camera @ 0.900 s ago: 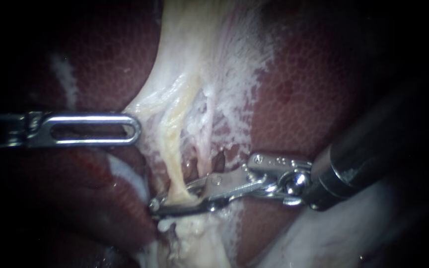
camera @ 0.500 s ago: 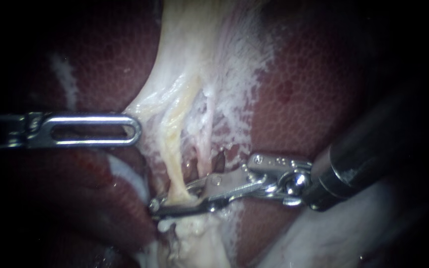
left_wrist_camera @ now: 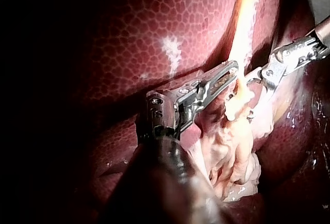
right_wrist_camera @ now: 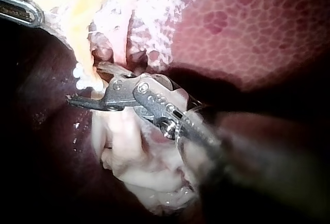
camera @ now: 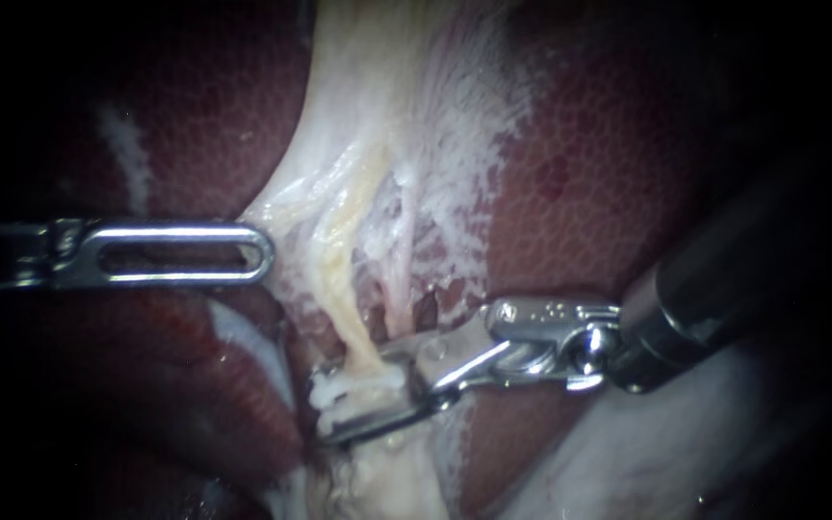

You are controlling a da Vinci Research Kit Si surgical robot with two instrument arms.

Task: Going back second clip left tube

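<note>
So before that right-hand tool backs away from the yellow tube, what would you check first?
1. Clip lies across the yellow tube: ok.
2. Right instrument has its jaws open, with a gap showing between them: ok.
3. Clip is free of those jaws: cannot tell; it sits right between them.
4. Clip is closed fully around the tube: cannot tell; the far side is hidden.
5. Left instrument is out of the retreat path: ok; it sits apart from the right instrument, against the pale tissue.
6. Liver is clear of the shaft's way back: cannot tell.
</note>
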